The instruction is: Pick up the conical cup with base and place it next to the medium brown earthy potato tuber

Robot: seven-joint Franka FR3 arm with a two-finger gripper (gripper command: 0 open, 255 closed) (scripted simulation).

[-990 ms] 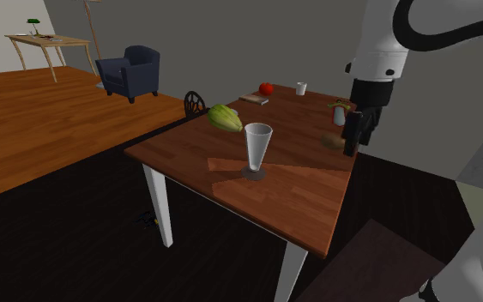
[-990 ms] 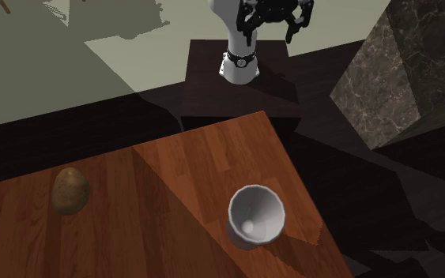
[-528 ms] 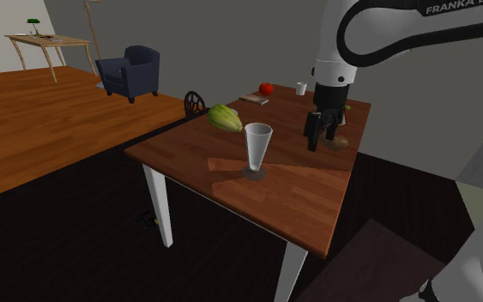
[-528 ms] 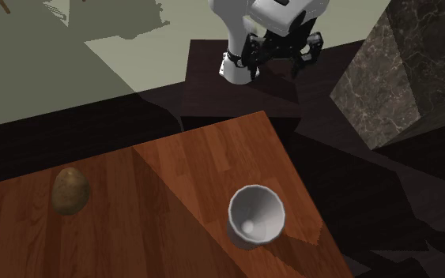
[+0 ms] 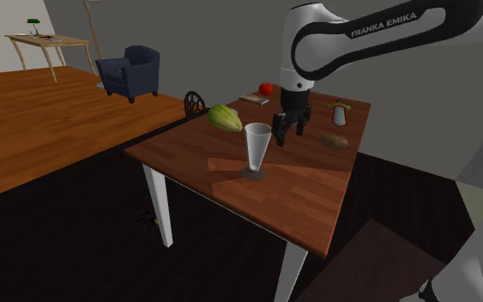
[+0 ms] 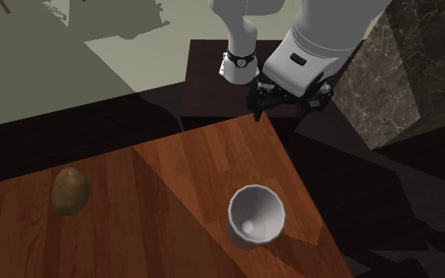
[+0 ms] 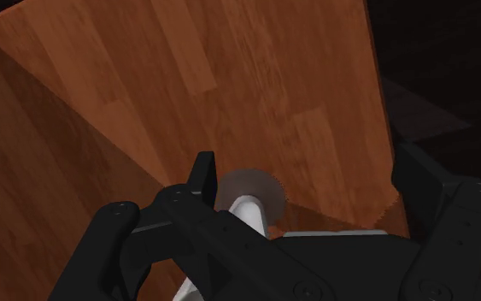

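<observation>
Shoulder view: the claw (image 5: pixel 287 130) hangs over the wooden desk (image 5: pixel 299 202), level with the rim of the pale conical cup (image 5: pixel 257 147) and just beside it on the view's right. Contact cannot be confirmed. The cup stands upright on its round base, mid-desk. The brown potato (image 5: pixel 335 140) lies apart from it, near the desk's far right edge.

Wrist view: the fingers (image 7: pixel 202 175) stand wide apart with nothing clamped between them. The cup's base (image 7: pixel 251 186) shows between them, close to one finger.

Second exterior view: the claw (image 6: pixel 289 103) is spread above the desk's corner. The cup (image 6: pixel 255 215) and potato (image 6: pixel 70 190) are well apart.
</observation>
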